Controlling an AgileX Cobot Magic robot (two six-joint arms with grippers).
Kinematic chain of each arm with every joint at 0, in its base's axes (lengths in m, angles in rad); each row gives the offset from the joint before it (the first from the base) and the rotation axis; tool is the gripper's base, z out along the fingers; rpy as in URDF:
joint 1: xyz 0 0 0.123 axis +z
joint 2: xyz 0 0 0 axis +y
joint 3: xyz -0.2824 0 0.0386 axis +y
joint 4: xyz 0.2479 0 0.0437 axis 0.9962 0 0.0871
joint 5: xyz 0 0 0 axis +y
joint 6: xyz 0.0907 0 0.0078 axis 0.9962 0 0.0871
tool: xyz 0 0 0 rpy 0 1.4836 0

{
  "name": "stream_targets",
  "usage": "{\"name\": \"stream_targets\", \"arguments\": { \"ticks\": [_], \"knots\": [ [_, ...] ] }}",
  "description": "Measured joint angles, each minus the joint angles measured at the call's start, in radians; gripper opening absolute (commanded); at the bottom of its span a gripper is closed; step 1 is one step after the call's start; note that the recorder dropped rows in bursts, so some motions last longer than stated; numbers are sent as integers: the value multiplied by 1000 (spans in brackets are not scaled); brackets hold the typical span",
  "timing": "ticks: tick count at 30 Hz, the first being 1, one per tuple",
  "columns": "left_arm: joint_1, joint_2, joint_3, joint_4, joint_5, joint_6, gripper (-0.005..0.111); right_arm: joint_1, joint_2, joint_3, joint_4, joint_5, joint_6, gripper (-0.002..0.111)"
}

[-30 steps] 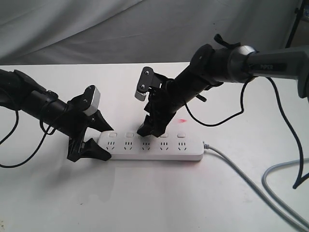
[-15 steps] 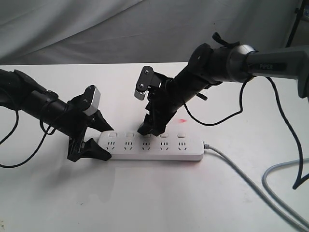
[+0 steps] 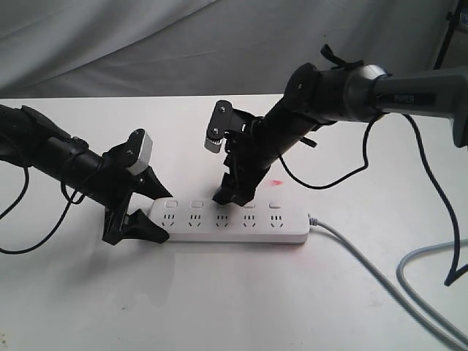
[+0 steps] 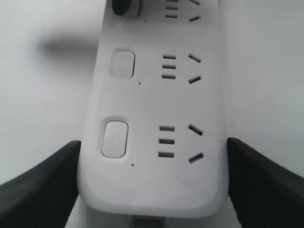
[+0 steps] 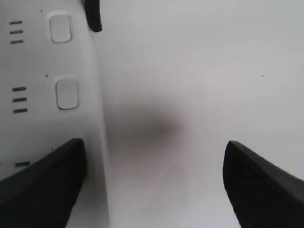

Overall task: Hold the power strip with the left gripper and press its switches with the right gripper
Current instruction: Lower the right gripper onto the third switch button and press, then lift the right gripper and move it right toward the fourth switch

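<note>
The white power strip [image 3: 234,223] lies flat on the table, its grey cable [image 3: 358,256] trailing off to the right. My left gripper [image 3: 155,213] is shut on the strip's left end; in the left wrist view its fingers [image 4: 52,175] press both long edges of the power strip [image 4: 152,95]. The switches [image 3: 248,205] run along the far edge. My right gripper [image 3: 228,196] is open and hovers low near the third switch. In the right wrist view one finger [image 5: 42,180] is over the power strip [image 5: 47,118], the other over bare table; two switches [image 5: 67,93] show unpressed.
A small red light spot [image 3: 276,181] glows on the table behind the strip. A black cable [image 3: 439,197] hangs from the right arm, with a grey cable loop [image 3: 428,256] at the right edge. A grey cloth backdrop [image 3: 146,44] closes off the back of the white table [image 3: 219,307].
My right gripper has edged slightly to the right above the strip. The left gripper and the strip have not moved.
</note>
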Motion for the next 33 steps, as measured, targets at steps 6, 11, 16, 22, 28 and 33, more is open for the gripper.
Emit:
{"name": "stream_targets", "arguments": {
  "ticks": [6,11,16,22,28,33],
  "knots": [
    [-2,0,0,0,0,0,39,0,-6,0,-31,10,2,73],
    [-2,0,0,0,0,0,39,0,-6,0,-22,10,2,73],
    [-2,0,0,0,0,0,39,-2,-7,0,2,10,-5,73],
    [-2,0,0,0,0,0,39,-7,-52,20,53,18,-94,73],
    [-2,0,0,0,0,0,39,-7,-153,22,99,21,-108,73],
    [-2,0,0,0,0,0,39,-7,-185,22,107,41,-112,73]
  ]
}}
